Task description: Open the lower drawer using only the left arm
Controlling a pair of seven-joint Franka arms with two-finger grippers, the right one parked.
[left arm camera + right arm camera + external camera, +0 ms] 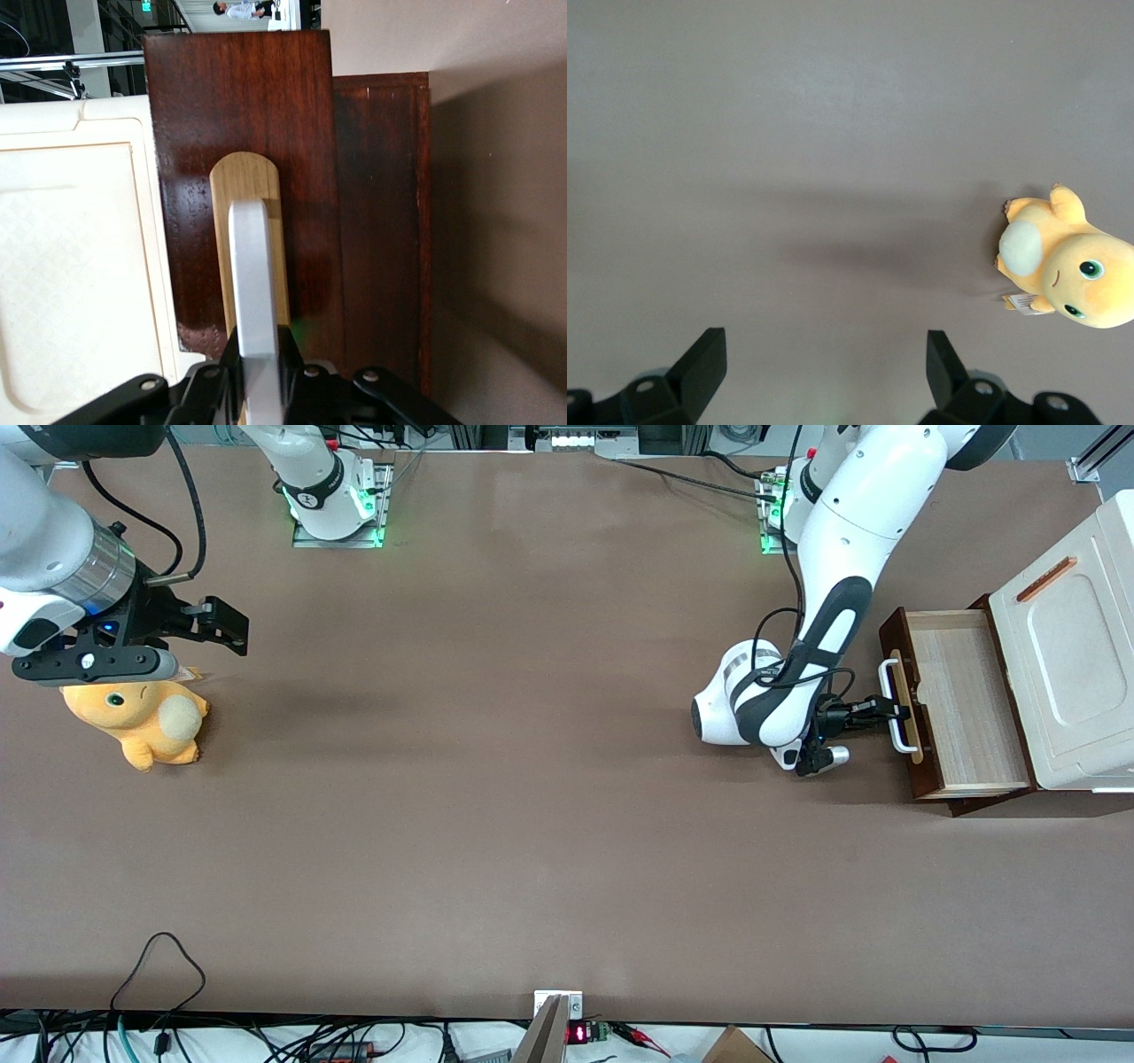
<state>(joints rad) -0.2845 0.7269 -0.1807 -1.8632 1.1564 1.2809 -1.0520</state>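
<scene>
With the tool [889, 712] pinching the handle [895, 707] of the well-open drawer [961, 713] near the table's edge, further pulling risks dragging the cabinet [1067, 664] or slipping off.

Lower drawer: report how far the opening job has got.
Mostly done: the dark brown wooden lower drawer stands pulled well out of the white cabinet, its pale inside showing. In hand: the left arm's black gripper is clamped on the white bar handle. Left: perhaps releasing.
</scene>
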